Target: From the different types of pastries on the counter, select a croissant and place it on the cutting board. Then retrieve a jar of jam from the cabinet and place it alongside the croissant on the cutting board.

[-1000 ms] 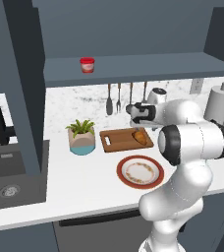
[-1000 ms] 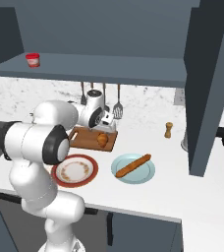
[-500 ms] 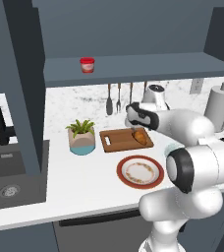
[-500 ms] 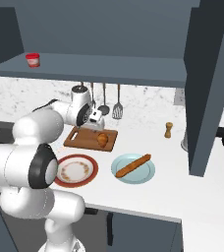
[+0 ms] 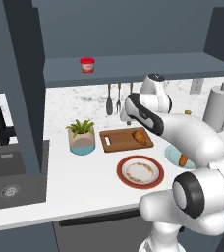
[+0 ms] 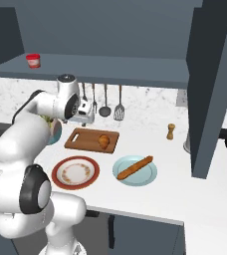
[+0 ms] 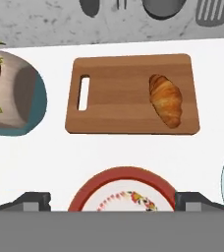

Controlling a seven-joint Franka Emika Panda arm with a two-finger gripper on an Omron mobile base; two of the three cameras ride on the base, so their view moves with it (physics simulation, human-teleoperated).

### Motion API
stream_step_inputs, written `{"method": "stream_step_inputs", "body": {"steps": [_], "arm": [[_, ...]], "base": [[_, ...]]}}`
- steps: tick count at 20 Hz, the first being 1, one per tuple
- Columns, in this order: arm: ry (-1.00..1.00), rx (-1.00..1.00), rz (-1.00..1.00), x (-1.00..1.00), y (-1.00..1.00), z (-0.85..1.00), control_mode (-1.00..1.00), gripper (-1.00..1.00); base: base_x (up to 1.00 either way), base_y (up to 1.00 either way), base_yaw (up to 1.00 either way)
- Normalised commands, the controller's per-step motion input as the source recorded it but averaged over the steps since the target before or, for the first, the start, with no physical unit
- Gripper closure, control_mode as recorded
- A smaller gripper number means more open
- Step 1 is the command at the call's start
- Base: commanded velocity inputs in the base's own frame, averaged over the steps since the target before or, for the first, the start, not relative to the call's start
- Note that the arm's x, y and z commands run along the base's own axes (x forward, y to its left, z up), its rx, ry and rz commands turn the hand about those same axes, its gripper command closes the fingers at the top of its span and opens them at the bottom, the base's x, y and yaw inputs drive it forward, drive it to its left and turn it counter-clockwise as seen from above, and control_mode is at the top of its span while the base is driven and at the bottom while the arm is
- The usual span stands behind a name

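Croissant [image 7: 166,100] lies on cutting board [image 7: 119,96], far from slot handle, leaving bare wood beside it for jar. Jar of jam [image 5: 87,64] sits on cabinet [image 6: 110,68] shelf. Claw [image 6: 85,115] above counter [image 5: 74,172], spread, holding nothing.

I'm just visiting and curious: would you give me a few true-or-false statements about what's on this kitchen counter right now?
1. The croissant lies on the cutting board. True.
2. The jam jar stands on the cutting board. False: it is up on the shelf.
3. The long stick-shaped pastry lies on a pale blue plate. True.
4. The gripper holds the croissant. False: its fingers are apart and hold nothing.
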Motion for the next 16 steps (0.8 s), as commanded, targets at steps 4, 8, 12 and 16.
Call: {"method": "stream_step_inputs", "body": {"steps": [4, 8, 12, 16], "arm": [[0.00, -0.04, 0.06, -0.11, 0.39, 0.02, -1.00, -1.00], [-0.09, -0.01, 0.07, -0.06, 0.52, 0.19, -1.00, -1.00], [-0.16, 0.00, 0.04, -0.03, 0.46, 0.69, -1.00, -1.00], [-0.14, 0.00, 0.00, -0.10, 0.32, 0.81, -1.00, -1.00]], "base": [[0.00, 0.00, 0.00], [0.00, 0.00, 0.00], [0.00, 0.00, 0.00], [0.00, 0.00, 0.00]]}}
